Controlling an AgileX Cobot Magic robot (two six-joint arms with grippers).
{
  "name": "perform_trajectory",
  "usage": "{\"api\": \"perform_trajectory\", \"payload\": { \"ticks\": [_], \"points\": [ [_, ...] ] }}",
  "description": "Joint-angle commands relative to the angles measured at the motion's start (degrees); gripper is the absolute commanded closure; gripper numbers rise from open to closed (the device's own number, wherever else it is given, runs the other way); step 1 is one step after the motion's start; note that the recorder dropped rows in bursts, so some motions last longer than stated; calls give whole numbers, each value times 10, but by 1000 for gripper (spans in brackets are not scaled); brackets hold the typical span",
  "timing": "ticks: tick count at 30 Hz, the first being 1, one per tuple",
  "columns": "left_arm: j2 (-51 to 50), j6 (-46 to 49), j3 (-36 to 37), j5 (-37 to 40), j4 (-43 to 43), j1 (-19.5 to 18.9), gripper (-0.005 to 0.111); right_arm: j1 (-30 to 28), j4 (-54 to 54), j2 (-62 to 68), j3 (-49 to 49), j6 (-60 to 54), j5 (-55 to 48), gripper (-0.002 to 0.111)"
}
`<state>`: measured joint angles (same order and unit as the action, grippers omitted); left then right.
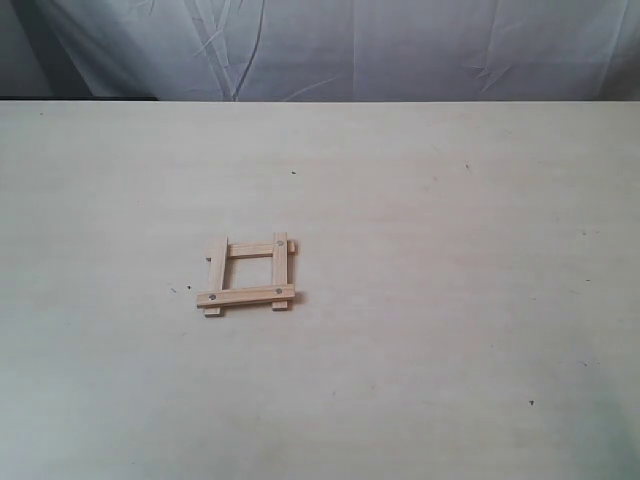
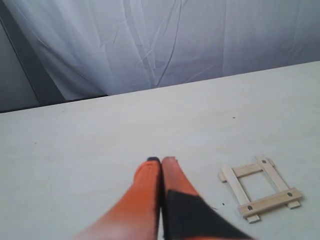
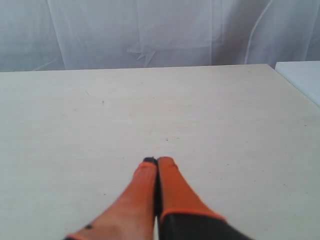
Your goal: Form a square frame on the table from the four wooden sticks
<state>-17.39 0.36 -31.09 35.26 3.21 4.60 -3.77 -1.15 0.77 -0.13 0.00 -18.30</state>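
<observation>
Four pale wooden sticks lie as a small open square frame (image 1: 248,274) on the beige table (image 1: 450,300), left of the middle. Their ends overlap and stick out a little, and dark dots show near some ends. The left wrist view shows the same frame (image 2: 260,188) off to one side of my left gripper (image 2: 161,161), well apart from it. That gripper's orange fingers are pressed together with nothing between them. My right gripper (image 3: 157,161) is shut and empty too, over bare tabletop, with no stick in its view. Neither gripper appears in the exterior view.
A wrinkled white cloth (image 1: 330,45) hangs behind the table's far edge. A white surface (image 3: 301,80) adjoins the table at one corner in the right wrist view. A few tiny dark specks (image 1: 293,172) dot the tabletop.
</observation>
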Motion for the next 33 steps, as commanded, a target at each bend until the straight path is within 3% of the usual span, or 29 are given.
{"api": "perform_trajectory", "payload": {
  "ticks": [1, 12, 28, 33],
  "points": [
    [54, -4, 76, -72, -1, -9, 107, -2, 5, -2, 1, 0, 6, 109],
    [159, -4, 311, -244, -25, -23, 107, -2, 5, -2, 1, 0, 6, 109],
    [174, -4, 311, -217, -21, -23, 107, -2, 5, -2, 1, 0, 6, 109],
    [174, 0, 311, -219, -69, -23, 107, -2, 5, -2, 1, 0, 6, 109]
  ]
}}
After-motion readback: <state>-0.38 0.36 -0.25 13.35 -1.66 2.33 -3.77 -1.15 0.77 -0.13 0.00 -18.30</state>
